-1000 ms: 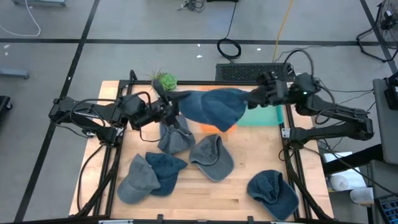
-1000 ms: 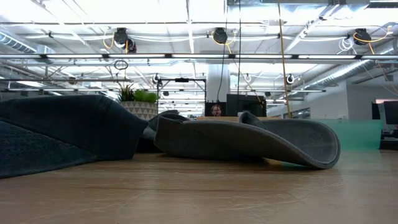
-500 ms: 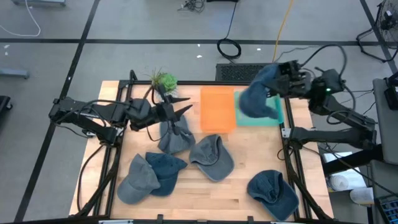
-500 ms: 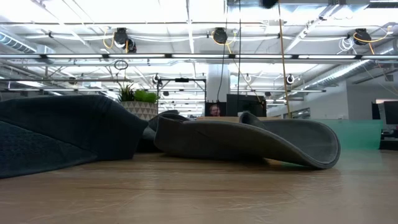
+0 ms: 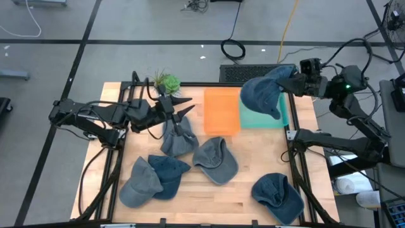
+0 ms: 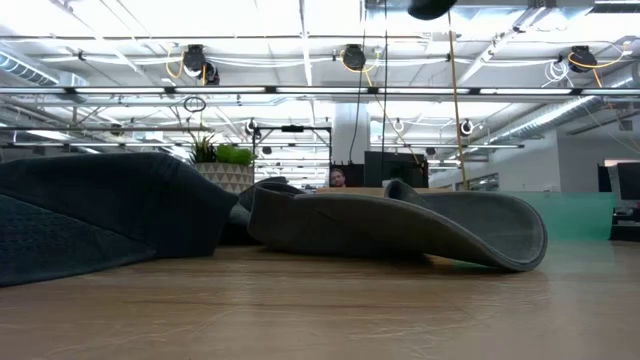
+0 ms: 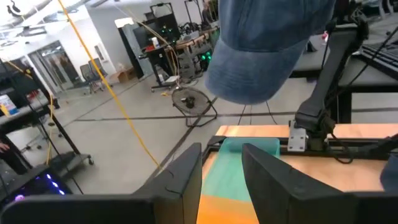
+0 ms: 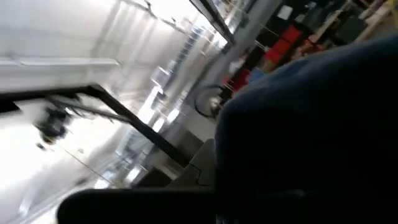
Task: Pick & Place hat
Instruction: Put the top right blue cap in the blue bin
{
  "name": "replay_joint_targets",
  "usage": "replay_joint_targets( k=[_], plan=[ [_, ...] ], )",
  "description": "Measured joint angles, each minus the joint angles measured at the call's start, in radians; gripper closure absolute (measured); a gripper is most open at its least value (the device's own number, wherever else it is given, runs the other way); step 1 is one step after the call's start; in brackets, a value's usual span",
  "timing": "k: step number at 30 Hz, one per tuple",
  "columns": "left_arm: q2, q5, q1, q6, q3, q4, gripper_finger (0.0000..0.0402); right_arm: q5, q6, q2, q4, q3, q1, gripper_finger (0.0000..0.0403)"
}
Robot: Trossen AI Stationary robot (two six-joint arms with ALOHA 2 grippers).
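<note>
A blue denim hat (image 5: 261, 94) hangs in the air over the green mat (image 5: 253, 120) at the table's far right, with my right gripper (image 5: 296, 82) shut on it. The left wrist view shows the same hat (image 7: 264, 50) from its side, and its underside (image 6: 432, 7) just shows in the low view. The hat (image 8: 311, 137) covers the right side of the right wrist view and hides part of the fingers. My left gripper (image 5: 185, 106) stands open and empty above the table's far left, pointing level toward the hat, with nothing between its fingers (image 7: 186, 180). My right gripper holds the hat by its edge (image 5: 288, 81) on the side toward the table's right, coming at it roughly level from that side. The hat itself hides the place of contact in the wrist view. The hat hangs lifted clear of the mat and the table.
An orange mat (image 5: 221, 109) lies beside the green one. A potted plant (image 5: 168, 81) stands at the far left. Several other hats lie on the table: a dark one (image 5: 177, 138) under my left gripper, a grey one (image 5: 215, 158), two at the near left (image 5: 152, 177), one near right (image 5: 278, 196).
A second ago both grippers held the hat stretched over the orange mat. My left gripper has opened, let go and rolled about its own axis. My right gripper has carried the hat up and toward the table's far right; it now hangs bunched over the green mat.
</note>
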Motion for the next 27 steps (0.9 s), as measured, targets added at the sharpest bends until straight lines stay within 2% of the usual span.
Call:
replay_joint_targets(
  k=[8,15,20,27],
  plan=[
    [-0.016,-0.011,0.001,0.038,0.0,0.005,0.0277,0.004,-0.425,0.04,-0.499,0.219,-0.026,0.0402],
    [-0.015,-0.011,0.002,0.092,0.0,0.004,0.0277,0.165,-0.773,0.101,-0.857,0.418,-0.025,0.0402],
    [-0.015,-0.011,0.002,0.092,0.0,0.003,0.0277,0.248,-0.88,0.149,-1.026,0.491,-0.025,0.0402],
    [-0.018,-0.012,-0.002,0.092,0.0,0.003,0.0277,0.386,-0.925,0.206,-1.189,0.5,-0.025,0.0402]
  ],
)
